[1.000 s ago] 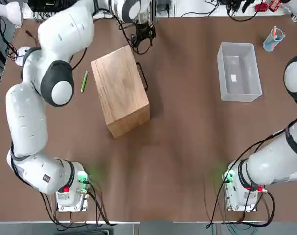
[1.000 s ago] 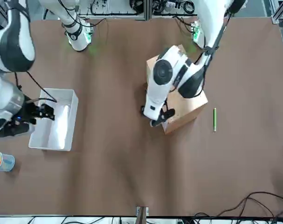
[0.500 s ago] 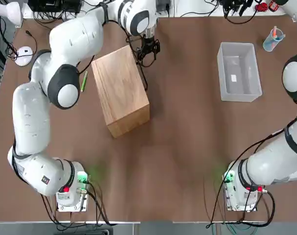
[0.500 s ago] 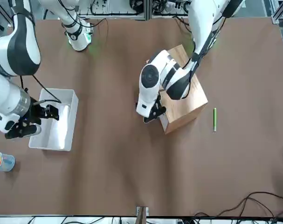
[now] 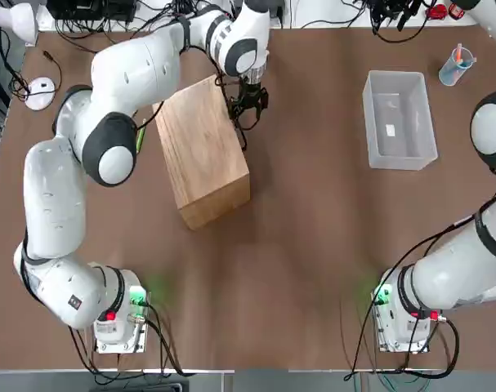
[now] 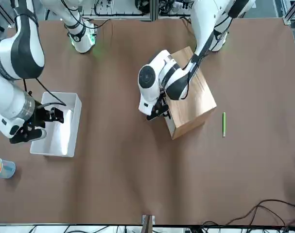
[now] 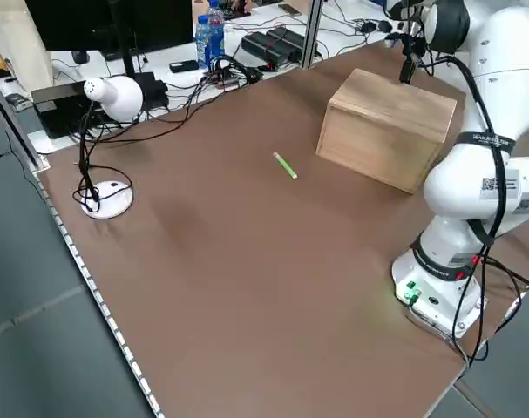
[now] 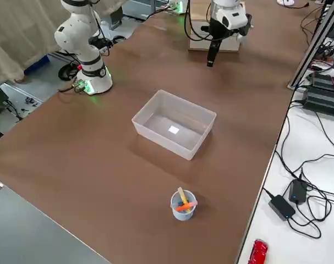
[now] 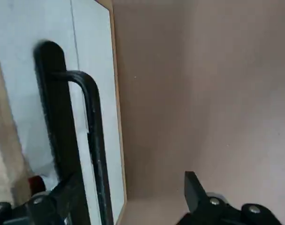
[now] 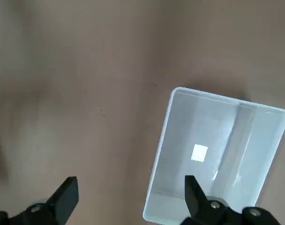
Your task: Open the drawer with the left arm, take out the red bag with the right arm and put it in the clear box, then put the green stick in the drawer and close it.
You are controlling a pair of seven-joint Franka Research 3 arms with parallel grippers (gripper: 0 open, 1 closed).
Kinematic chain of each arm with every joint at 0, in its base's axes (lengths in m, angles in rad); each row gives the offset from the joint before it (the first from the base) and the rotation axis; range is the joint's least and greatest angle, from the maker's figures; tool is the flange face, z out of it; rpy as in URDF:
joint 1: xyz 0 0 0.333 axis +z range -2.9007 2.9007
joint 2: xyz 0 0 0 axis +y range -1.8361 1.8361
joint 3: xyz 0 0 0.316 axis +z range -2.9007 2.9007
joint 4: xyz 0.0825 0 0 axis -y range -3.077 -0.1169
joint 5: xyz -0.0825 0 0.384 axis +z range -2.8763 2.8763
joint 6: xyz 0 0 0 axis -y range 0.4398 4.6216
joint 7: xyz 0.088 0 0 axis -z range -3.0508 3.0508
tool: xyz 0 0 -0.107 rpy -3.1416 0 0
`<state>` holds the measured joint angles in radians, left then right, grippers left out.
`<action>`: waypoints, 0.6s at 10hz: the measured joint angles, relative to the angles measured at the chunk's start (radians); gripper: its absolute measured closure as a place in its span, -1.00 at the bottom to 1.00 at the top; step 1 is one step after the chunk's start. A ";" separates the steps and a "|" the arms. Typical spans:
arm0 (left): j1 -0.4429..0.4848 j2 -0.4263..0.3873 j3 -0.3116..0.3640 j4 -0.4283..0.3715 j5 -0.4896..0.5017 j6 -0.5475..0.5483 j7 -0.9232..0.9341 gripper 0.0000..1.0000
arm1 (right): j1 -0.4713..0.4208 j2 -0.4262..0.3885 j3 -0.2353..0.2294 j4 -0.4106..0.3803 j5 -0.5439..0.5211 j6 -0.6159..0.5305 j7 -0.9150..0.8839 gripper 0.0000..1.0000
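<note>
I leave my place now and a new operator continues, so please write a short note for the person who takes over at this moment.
Left gripper: open, at the drawer's handle, holding nothing.
Right gripper: open and empty, above the clear box.
Green stick: on the table, on the far side of the wooden box from the handle.
Red bag: not seen in the box; I cannot tell if it is inside the drawer.
Done: nothing finished; the drawer looks closed.
Left: open the drawer, red bag into the clear box, green stick into the drawer, close it.
</note>
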<state>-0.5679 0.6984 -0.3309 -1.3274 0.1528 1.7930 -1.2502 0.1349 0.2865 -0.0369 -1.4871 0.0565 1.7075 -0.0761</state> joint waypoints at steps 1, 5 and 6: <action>-0.001 0.001 -0.003 -0.006 0.012 0.000 -0.006 -0.96 | 0.000 0.000 0.000 0.000 0.000 -0.001 0.000 -1.00; -0.014 0.013 -0.007 -0.002 0.056 0.014 -0.010 -0.97 | 0.000 0.000 0.000 -0.002 0.000 -0.003 0.000 -1.00; -0.016 0.018 -0.008 -0.003 0.057 0.037 -0.010 -0.97 | 0.000 0.000 0.000 -0.002 0.000 -0.003 0.000 -1.00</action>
<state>-0.5838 0.7164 -0.3385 -1.3306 0.2101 1.8298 -1.2600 0.1353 0.2869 -0.0369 -1.4893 0.0565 1.7044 -0.0761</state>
